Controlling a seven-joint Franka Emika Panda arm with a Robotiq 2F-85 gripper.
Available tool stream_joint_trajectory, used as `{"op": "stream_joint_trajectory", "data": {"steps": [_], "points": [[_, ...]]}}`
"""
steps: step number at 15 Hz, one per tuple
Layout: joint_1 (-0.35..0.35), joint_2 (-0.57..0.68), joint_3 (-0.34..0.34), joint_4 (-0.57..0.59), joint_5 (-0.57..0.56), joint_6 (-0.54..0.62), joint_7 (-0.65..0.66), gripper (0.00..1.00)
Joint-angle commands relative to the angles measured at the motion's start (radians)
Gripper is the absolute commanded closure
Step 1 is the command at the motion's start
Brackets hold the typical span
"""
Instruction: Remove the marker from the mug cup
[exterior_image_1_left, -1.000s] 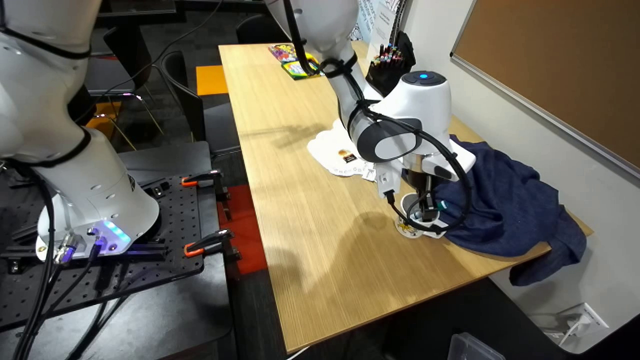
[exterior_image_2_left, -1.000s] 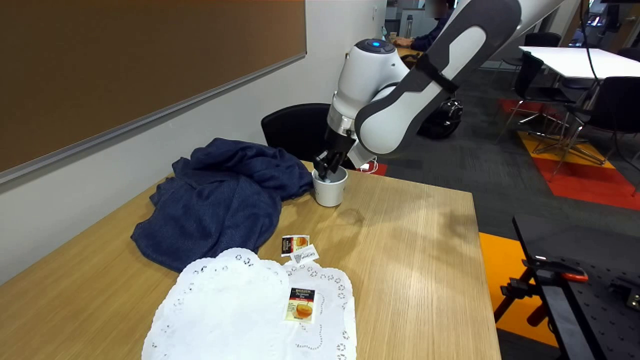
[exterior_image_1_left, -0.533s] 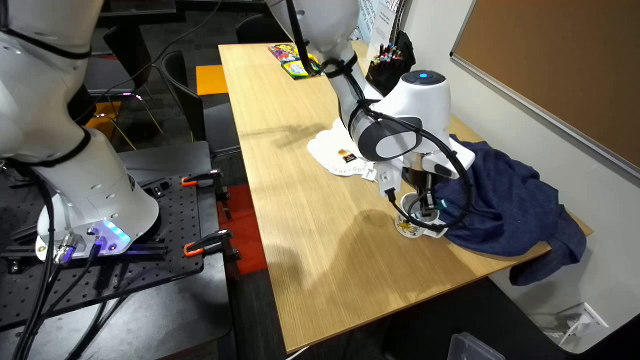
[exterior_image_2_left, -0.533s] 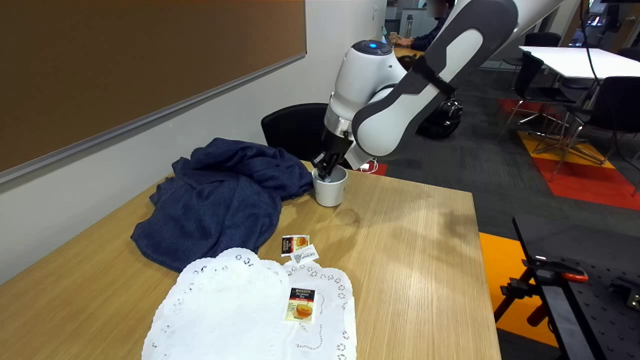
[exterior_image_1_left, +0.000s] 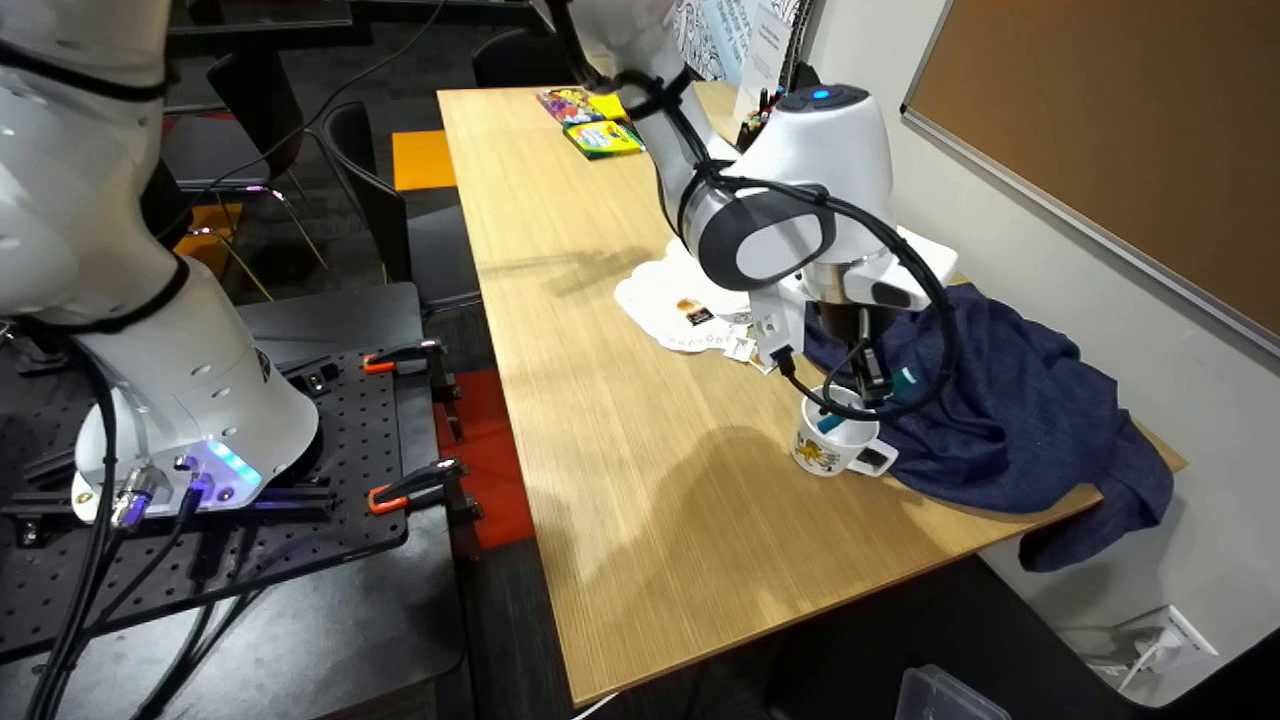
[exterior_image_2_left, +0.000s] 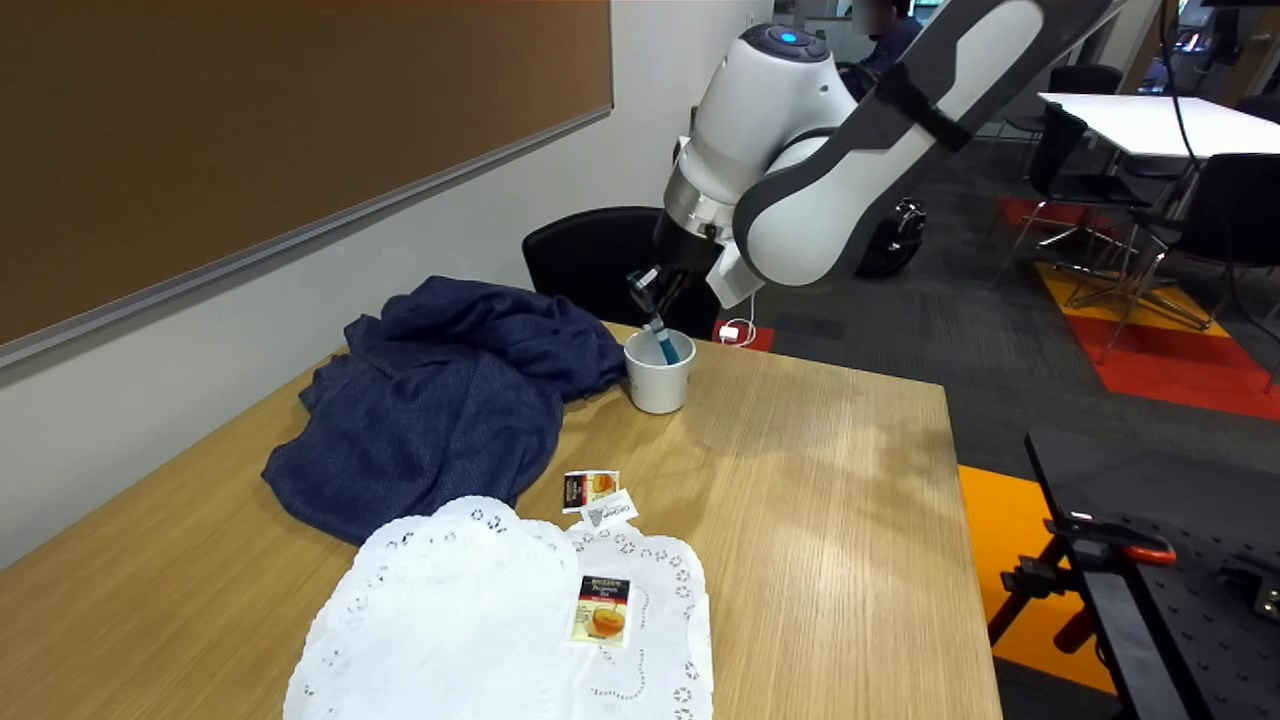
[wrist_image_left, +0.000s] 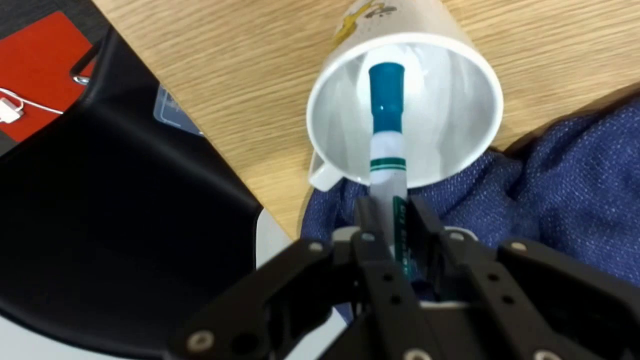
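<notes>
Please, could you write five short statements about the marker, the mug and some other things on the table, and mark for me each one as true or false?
1. The hand is closed on the marker. True.
2. A teal end of the marker points down toward the mug. True.
3. The mug is lying on its side. False: it stands upright.
4. A tea packet lies on the white lacy paper. True.
5. The dark blue cloth covers the mug. False: the cloth lies beside it.

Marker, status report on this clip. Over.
Pincer shut on marker. Lower end appears inside mug cup, not yet clear. Blue cloth close beside, likely not in the way.
</notes>
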Motion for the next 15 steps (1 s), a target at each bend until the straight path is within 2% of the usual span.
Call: {"op": "stream_joint_trajectory", "data": {"steps": [1, 3, 4, 5, 7, 9, 11, 13, 15], "points": [[0.086, -0.174, -0.072, -0.178, -0.033, 0.073, -0.029, 0.95], [0.087, -0.258, -0.051, -0.248, -0.072, 0.099, -0.044, 0.95], [0.064, -0.309, -0.009, -0.287, -0.082, 0.105, -0.071, 0.95], [0.071, -0.349, 0.000, -0.317, -0.099, 0.104, -0.084, 0.95], [0.054, -0.427, 0.058, -0.370, -0.097, 0.083, -0.137, 0.95], [0.029, -0.494, 0.145, -0.421, -0.049, 0.056, -0.214, 0.95], [0.019, -0.538, 0.229, -0.456, 0.054, 0.014, -0.325, 0.95], [0.041, -0.559, 0.257, -0.462, 0.137, -0.046, -0.415, 0.95], [0.052, -0.561, 0.267, -0.452, 0.168, -0.118, -0.468, 0.95]]}}
